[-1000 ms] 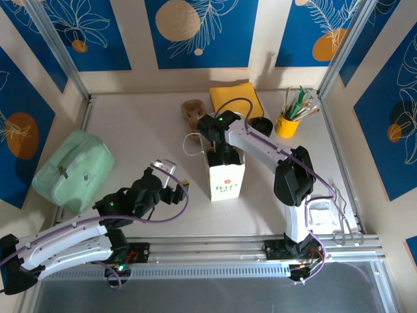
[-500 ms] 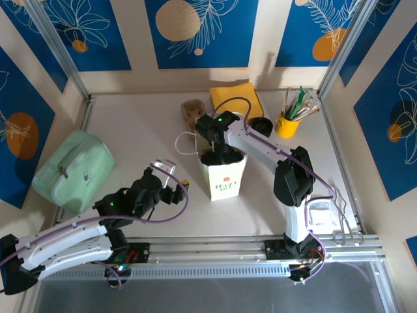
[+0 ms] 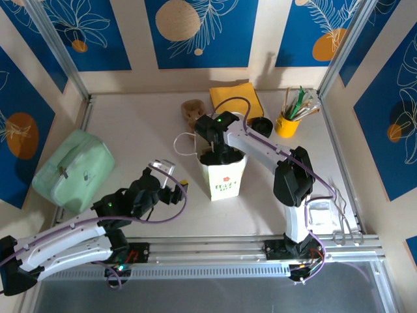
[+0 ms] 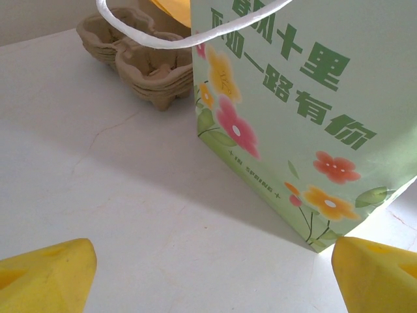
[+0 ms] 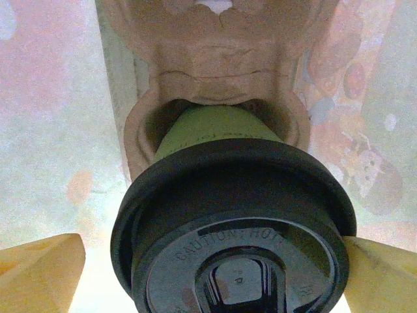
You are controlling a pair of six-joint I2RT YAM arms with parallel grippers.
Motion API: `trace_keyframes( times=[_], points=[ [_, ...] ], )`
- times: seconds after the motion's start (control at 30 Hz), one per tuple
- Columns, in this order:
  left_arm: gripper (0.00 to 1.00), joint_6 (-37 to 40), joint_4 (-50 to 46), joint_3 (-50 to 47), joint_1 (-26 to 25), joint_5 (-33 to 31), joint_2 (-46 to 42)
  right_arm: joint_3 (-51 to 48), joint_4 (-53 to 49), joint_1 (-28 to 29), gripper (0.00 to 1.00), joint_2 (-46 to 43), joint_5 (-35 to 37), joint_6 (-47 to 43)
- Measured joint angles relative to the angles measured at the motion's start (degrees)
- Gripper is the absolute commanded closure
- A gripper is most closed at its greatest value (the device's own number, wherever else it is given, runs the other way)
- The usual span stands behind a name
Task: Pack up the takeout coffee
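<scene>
The right hand is down inside the white paper bag, its fingers spread wide on either side of the takeout coffee and not clamped on it. The cup sits upright in a brown cardboard holder inside the bag. The left hand hangs high over the tabletop near the bag, fingers wide apart and holding nothing.

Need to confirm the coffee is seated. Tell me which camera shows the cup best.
Right wrist view: the takeout coffee is close up, black lid on, green side seated in a cardboard carrier. From the top, the right arm covers the paper bag's mouth; the left wrist faces the bag's outside.
</scene>
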Motion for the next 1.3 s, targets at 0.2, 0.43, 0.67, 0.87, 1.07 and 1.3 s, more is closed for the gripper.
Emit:
trace_keyframes(
  times=[0.2,0.43,0.67,0.87,1.07,1.3],
  points=[
    [0.07,0.00,-0.15,0.00,0.00,0.00,-0.09,0.00,-0.02,-0.02,0.01,-0.63,0.81,0.00],
    [0.07,-0.02,-0.15,-0.04,0.00,0.00,-0.42,0.24,-0.13,0.00,0.00,-2.78,0.90,0.15],
    [0.06,-0.02,-0.15,-0.09,0.00,0.00,-0.42,0.70,-0.61,0.28,0.02,-3.34,1.11,0.17],
    [0.07,-0.15,-0.15,-0.09,0.00,0.00,-0.42,1.90,-1.11,0.33,0.03,-3.54,1.33,0.17],
    [0.07,-0.15,-0.13,-0.09,0.00,0.00,-0.35,2.67,-1.70,0.33,0.04,-4.09,1.66,0.20],
    [0.07,-0.15,-0.13,-0.09,0.00,0.00,-0.31,3.56,-2.29,0.33,0.05,-4.15,1.88,0.20]
  ],
)
